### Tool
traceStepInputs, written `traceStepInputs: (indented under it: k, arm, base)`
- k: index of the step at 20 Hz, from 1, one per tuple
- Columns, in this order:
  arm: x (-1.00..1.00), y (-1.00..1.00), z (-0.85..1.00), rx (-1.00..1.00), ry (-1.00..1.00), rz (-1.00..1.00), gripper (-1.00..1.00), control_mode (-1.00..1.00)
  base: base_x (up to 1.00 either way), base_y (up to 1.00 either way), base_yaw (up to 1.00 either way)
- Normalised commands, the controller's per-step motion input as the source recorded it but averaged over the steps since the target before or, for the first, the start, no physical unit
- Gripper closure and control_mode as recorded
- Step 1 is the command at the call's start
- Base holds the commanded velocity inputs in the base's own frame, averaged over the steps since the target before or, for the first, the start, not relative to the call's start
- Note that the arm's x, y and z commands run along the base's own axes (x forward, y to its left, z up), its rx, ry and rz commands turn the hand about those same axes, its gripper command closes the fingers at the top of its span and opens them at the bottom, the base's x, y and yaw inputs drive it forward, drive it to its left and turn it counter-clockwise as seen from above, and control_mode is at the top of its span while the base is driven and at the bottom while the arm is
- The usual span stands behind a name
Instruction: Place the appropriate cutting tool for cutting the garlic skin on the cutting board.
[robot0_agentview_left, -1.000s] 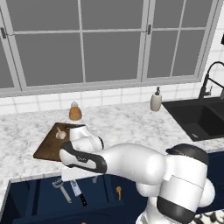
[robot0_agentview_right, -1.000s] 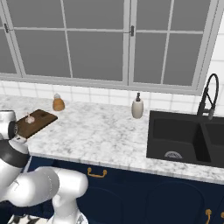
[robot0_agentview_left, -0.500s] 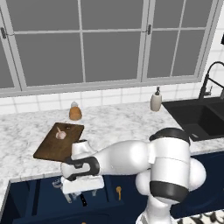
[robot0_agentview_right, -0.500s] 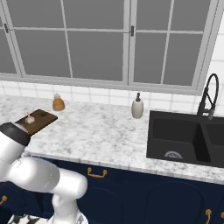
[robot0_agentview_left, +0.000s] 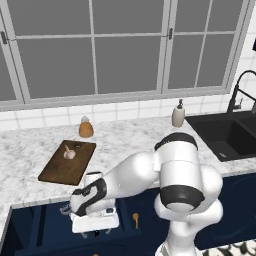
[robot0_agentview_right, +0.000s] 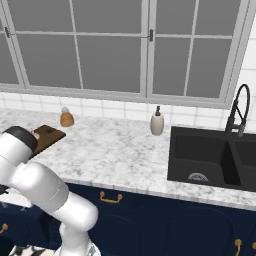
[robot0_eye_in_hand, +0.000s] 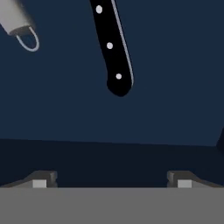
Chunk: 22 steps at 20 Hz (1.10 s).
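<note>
Orange-brown jar (robot0_agentview_left: 86, 128) with a pale lid standing at the back of the white marbled counter (robot0_agentview_left: 125, 142), close under the tiled wall and the grey window panes (robot0_agentview_left: 130, 62). Further right, a cream soap dispenser (robot0_agentview_left: 178, 114) beside a black sink (robot0_agentview_left: 226, 135) with a curved black tap (robot0_agentview_left: 237, 90). Below the counter edge, dark blue cabinet fronts with brass handles (robot0_agentview_right: 110, 197), a black-handled knife on a dark blue surface, and a grey handle end with a wire loop (robot0_eye_in_hand: 27, 38).
</note>
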Motion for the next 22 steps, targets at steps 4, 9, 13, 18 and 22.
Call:
traceStepInputs:
  k: [4,9,13,18,22]
  arm:
    - [-0.63,0.08,0.0,0.0,0.11,0.0,-1.0,-1.0]
    - [-0.93,0.03,0.03,0.0,0.08,0.0,-1.0,-1.0]
    - [-1.0,0.0,0.09,0.0,0.11,-0.01,-1.0,-1.0]
    - [-0.74,0.0,0.21,0.0,0.16,0.0,-1.0,-1.0]
    - [0.28,0.0,0.15,0.0,-0.03,0.0,-1.0,-1.0]
  base:
    - [0.0,0.0,0.0]
    - [0.0,0.0,0.0]
    - [0.0,0.0,0.0]
    - [0.0,0.0,0.0]
    - [0.0,0.0,0.0]
